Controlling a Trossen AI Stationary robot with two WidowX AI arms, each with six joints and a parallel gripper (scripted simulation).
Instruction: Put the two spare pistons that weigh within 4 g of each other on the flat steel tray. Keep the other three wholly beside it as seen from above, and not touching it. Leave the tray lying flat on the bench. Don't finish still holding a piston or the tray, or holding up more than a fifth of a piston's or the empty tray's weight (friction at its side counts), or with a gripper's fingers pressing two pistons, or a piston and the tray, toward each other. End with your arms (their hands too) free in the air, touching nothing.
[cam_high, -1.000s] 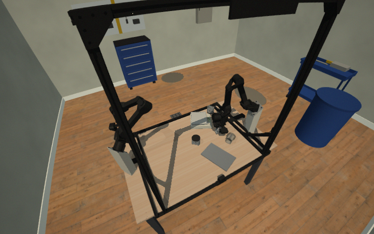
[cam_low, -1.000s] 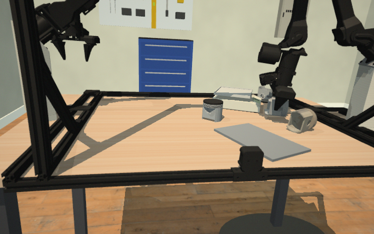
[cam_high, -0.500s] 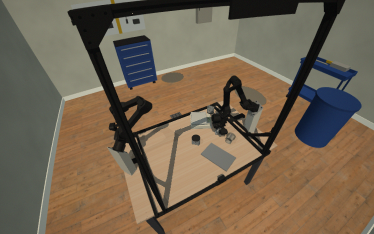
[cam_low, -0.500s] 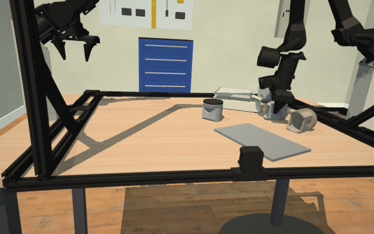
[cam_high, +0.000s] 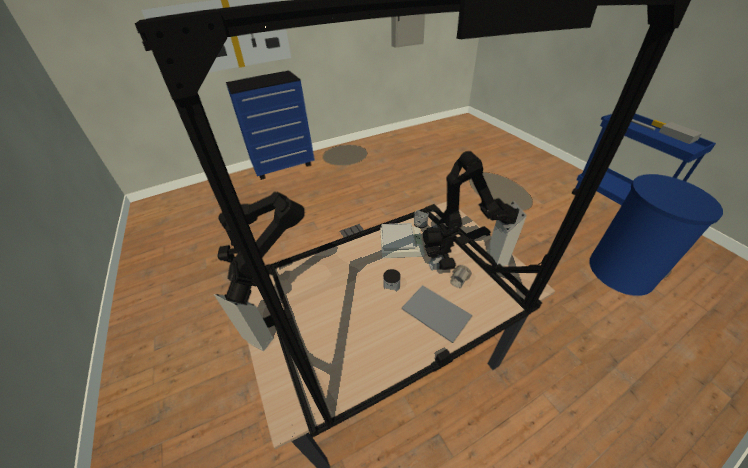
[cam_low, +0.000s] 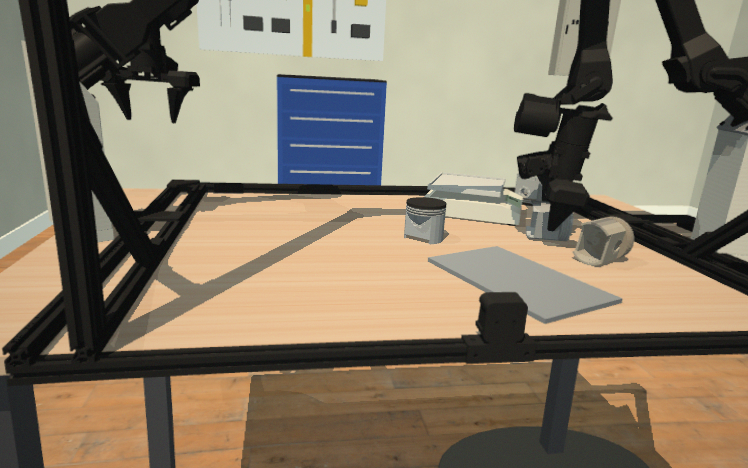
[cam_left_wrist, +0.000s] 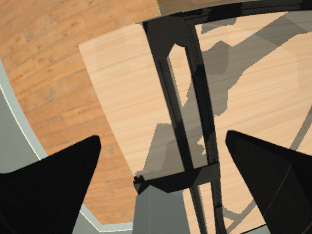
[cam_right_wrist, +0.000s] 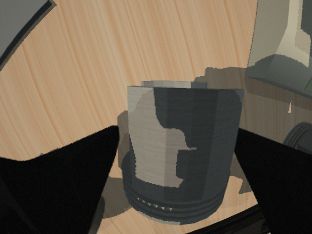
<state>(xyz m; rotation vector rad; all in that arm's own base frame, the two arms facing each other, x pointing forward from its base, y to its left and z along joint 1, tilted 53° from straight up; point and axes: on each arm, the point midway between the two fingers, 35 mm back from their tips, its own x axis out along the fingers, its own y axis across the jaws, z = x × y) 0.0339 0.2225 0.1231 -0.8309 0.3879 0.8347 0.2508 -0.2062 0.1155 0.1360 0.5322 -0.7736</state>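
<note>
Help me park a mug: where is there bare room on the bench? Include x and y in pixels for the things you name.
Widest: between the upright dark-topped piston (cam_high: 391, 281) (cam_low: 424, 223) and front rail (cam_high: 386, 389) (cam_low: 275, 353), leftward in the exterior view. Crowded: around the scale (cam_high: 397, 236) (cam_low: 474, 210) (cam_right_wrist: 272, 45), right claw (cam_high: 440, 264) (cam_low: 552, 221) (cam_right_wrist: 177, 129) and tipped piston (cam_high: 460, 275) (cam_low: 604, 241).
</note>
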